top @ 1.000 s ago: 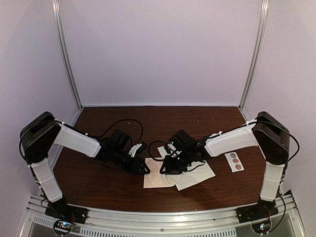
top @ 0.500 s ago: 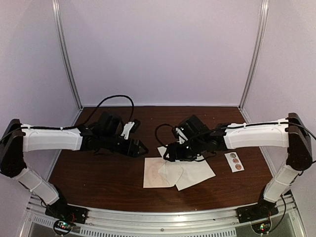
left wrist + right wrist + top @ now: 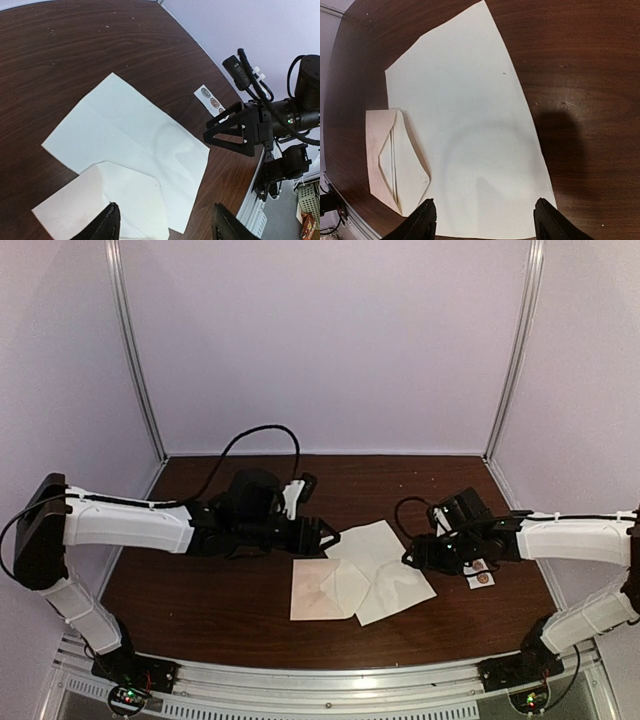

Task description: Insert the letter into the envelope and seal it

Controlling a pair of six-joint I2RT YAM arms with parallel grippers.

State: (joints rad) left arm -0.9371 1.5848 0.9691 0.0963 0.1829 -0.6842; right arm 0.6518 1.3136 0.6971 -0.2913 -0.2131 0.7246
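**Top view with both wrist views.** Nearest the arm bases we see the envelope [image 3: 312, 592], flat on the brown table [image 3: 200, 595], its triangular flap open and pointing right. The flap's tip overlaps the near left part of the letter [image 3: 388, 558], a creased sheet lying flat just behind and to the right, outside the envelope.

Beyond the papers the 2 arms reach inward. The left gripper [image 3: 330, 536] hovers by the letter's far left edge, and the right gripper [image 3: 408, 557] hangs at its right edge. In each wrist view the fingers stand well apart with nothing between them. To the right, partly under the right arm, lies a strip of round stickers [image 3: 478, 571].

Compared with 1 second ago, the right gripper has left the middle of the papers, and the two grippers, then close together, have drawn apart. The letter, then largely hidden, now shows almost whole.
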